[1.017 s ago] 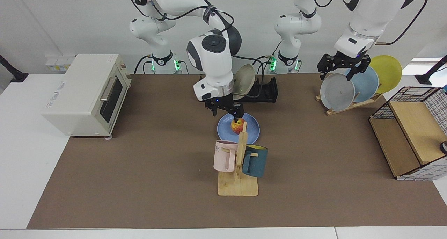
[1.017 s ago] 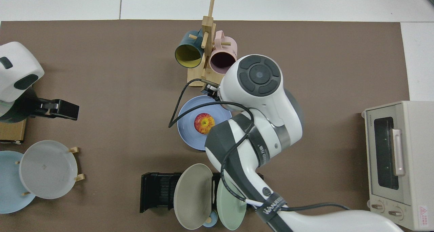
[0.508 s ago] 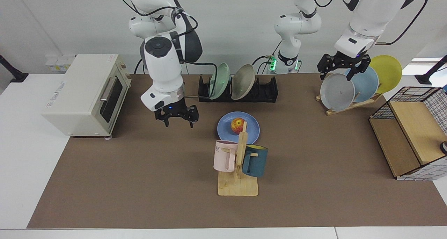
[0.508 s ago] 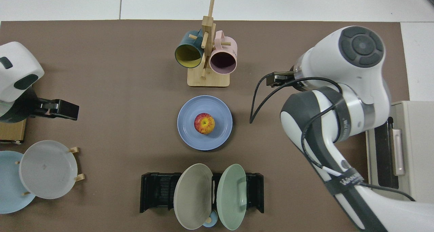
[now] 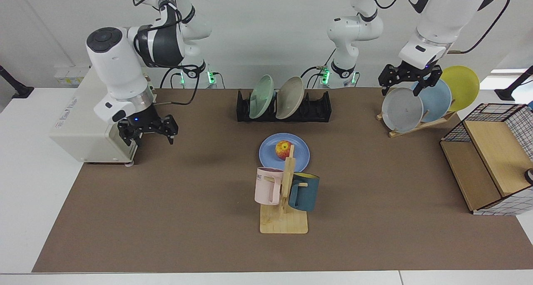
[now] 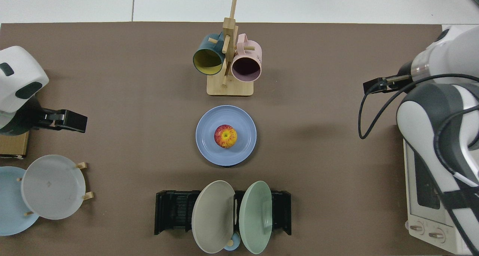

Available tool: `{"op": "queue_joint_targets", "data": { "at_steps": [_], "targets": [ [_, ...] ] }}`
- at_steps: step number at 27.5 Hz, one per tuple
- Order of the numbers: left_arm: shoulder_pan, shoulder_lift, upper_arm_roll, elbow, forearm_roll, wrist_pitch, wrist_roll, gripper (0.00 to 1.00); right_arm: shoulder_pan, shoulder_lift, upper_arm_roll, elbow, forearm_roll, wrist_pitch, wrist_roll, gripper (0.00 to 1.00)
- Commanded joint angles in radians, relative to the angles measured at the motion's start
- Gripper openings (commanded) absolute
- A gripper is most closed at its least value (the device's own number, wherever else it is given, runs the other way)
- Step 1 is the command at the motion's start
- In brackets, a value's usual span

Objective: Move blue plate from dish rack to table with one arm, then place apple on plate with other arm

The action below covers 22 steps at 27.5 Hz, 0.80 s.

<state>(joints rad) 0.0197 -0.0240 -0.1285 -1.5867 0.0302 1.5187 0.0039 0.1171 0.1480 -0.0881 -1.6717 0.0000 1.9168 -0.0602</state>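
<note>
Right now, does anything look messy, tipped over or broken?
Nothing stands out. The small red-and-yellow apple sits mid round periwinkle-blue plate, flat on the brown table. The right gripper and left gripper hang open, holding nothing.

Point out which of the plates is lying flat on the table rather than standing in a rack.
The blue plate, flat on the table with the apple on it. All the other plates stand tilted in racks.

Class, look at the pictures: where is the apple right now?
The apple sits in the middle of the blue plate on the table, between the dish rack and the wooden mug stand; neither end effector is near it.
</note>
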Motion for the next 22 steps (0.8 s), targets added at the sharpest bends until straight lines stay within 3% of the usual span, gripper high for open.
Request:
{"op": "queue_joint_targets", "data": {
  "at_steps": [1, 11, 22],
  "targets": [
    [0.003, 0.001, -0.002, 0.020, 0.013, -0.023, 0.001, 1.00, -0.014, -0.094, 0.018, -0.034, -0.012, -0.053, -0.010, 1.00],
    [0.009, 0.001, -0.002, 0.020, 0.013, -0.023, 0.001, 1.00, -0.020, -0.163, 0.019, 0.006, -0.002, -0.165, 0.039, 1.00],
    [0.009, 0.001, -0.002, 0.020, 0.013, -0.023, 0.001, 1.00, -0.016, -0.156, 0.021, 0.017, -0.005, -0.160, 0.076, 1.00]
  ]
}}
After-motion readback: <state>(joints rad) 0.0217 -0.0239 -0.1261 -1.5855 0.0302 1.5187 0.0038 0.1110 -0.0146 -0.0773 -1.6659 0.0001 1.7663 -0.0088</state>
